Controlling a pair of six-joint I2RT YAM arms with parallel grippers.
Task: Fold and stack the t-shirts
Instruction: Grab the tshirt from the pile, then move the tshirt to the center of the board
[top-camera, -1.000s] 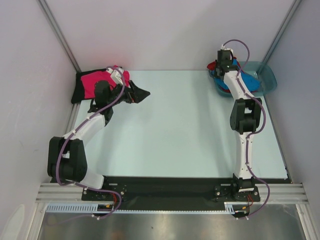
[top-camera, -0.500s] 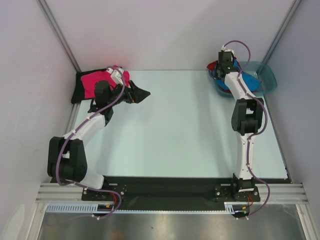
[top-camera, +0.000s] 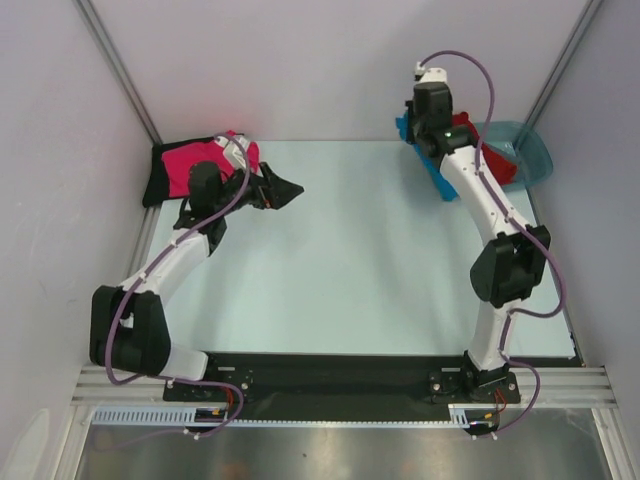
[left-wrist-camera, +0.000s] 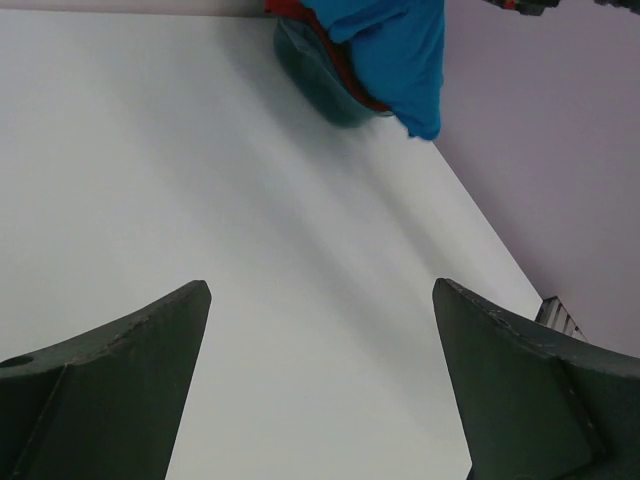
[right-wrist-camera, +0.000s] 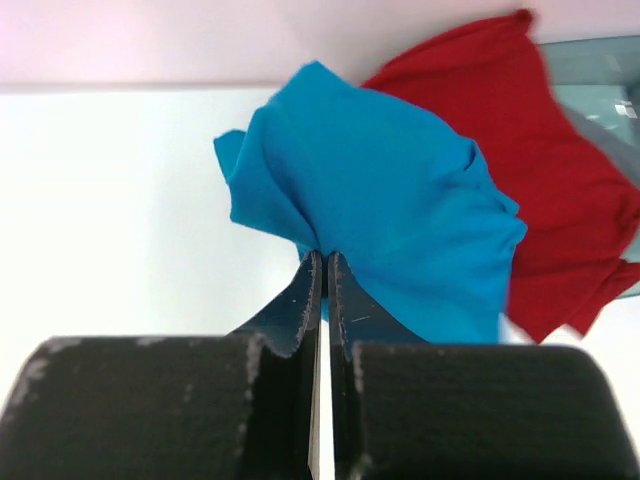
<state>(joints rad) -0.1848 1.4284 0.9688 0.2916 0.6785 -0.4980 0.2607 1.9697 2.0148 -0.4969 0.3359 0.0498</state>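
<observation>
Two grippers, right gripper (right-wrist-camera: 325, 262) pinching blue t-shirt (right-wrist-camera: 390, 220) at 1 o'clock beside red t-shirt (right-wrist-camera: 560, 180) in teal tub (top-camera: 535, 155), left gripper (top-camera: 283, 188) spread empty by pink t-shirt (top-camera: 185, 165) on black t-shirt (top-camera: 160, 187) at 10 o'clock

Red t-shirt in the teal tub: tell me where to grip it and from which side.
Pinch a raised fold near the middle of the crumpled red cloth t-shirt, coming down from above: it lies bunched in the translucent teal plastic tub, whose walls likely block a sideways approach.
</observation>
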